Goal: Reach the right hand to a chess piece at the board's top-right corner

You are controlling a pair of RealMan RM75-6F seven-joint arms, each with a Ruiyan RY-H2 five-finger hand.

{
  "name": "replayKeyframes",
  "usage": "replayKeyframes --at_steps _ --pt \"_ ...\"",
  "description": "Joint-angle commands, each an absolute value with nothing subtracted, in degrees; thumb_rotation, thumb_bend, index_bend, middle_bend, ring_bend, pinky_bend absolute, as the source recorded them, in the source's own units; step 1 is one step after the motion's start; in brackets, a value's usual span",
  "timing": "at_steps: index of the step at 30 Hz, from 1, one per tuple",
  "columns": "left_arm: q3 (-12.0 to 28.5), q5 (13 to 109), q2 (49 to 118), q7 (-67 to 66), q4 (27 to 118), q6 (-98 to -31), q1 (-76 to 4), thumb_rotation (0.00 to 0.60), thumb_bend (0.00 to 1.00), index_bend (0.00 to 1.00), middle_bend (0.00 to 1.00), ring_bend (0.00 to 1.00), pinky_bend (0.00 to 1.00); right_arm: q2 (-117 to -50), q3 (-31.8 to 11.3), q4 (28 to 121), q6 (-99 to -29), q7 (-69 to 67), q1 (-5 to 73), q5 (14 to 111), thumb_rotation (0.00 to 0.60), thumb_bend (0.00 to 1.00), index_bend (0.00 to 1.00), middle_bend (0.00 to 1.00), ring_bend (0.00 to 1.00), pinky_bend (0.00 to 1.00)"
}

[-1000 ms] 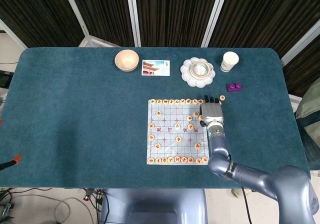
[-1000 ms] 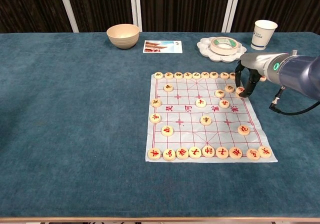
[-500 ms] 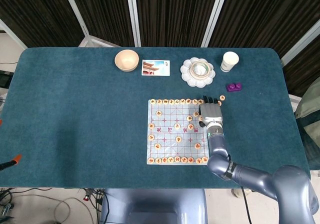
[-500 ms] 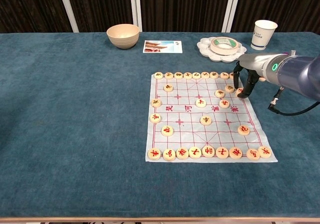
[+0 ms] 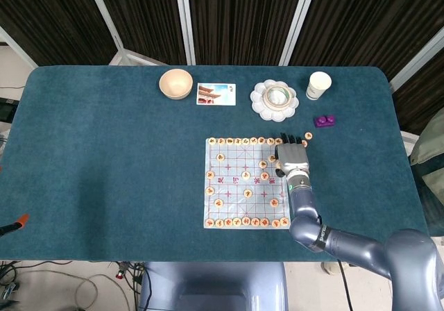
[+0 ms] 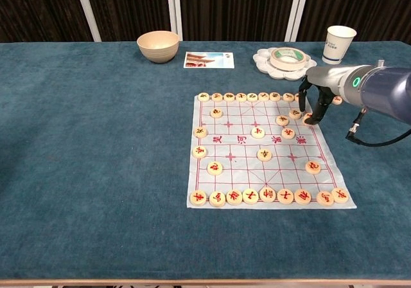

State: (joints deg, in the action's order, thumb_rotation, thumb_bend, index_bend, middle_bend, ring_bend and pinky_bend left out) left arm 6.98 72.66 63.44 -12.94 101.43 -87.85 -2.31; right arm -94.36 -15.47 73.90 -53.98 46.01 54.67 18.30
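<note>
A white chess board sheet (image 5: 236, 200) (image 6: 237, 166) with a red grid lies right of the table's centre, with round wooden pieces on it. My right hand (image 5: 292, 152) (image 6: 316, 99) hovers over its top-right corner. The fingers (image 6: 319, 110) point down and stand apart with nothing in them. Their tips are just above a piece (image 6: 309, 116) near the right edge. The back-row corner piece (image 6: 298, 98) sits at the hand's left side, partly hidden. Two pieces lie off the board, right of the hand. My left hand is at the left edge of the head view.
Behind the board stand a white flower-shaped dish with a tape roll (image 5: 274, 98) (image 6: 286, 59), a paper cup (image 5: 318, 85) (image 6: 338, 44), a beige bowl (image 5: 175, 83) (image 6: 158, 45) and a picture card (image 5: 216, 94). A purple object (image 5: 324, 121) lies right of the board's corner.
My right hand has crept a little to the left, its fingertips lifting slightly off the right-edge piece. The pieces have not moved.
</note>
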Motion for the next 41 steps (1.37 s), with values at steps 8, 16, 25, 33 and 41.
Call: replayKeyframes --at_steps 8,16,25,33,41 --pt "6.97 72.65 63.58 -13.12 101.33 -87.86 -2.34 0.6 0.0 0.07 0.0 0.0 0.0 -79.62 -18.5 95.93 -59.31 39.84 50.64 24.86 0.6 0.38 0.21 0.0 0.0 0.09" --pt "6.62 73.58 63.3 -12.84 101.97 -88.56 -1.95 0.6 0.0 0.07 0.0 0.0 0.0 -66.11 -17.35 111.01 -64.79 26.19 38.77 42.1 0.6 0.38 0.12 0.0 0.0 0.08" --pt "6.32 74.25 63.28 -12.62 102.31 -88.57 -1.88 0.6 0.0 0.07 0.0 0.0 0.0 -59.63 -0.01 112.67 -82.32 9.38 15.77 80.51 0.6 0.38 0.12 0.0 0.0 0.08" --pt "7.08 72.8 62.82 -9.77 101.89 -87.48 -1.97 0.6 0.0 0.07 0.0 0.0 0.0 -67.05 6.26 98.65 -94.1 5.41 5.12 91.38 0.6 0.38 0.11 0.0 0.0 0.08" --pt "7.57 72.05 62.48 -8.32 101.51 -87.02 -2.05 0.6 0.0 0.07 0.0 0.0 0.0 -69.59 3.52 94.32 -97.51 7.51 2.56 90.82 0.6 0.38 0.09 0.0 0.0 0.08"
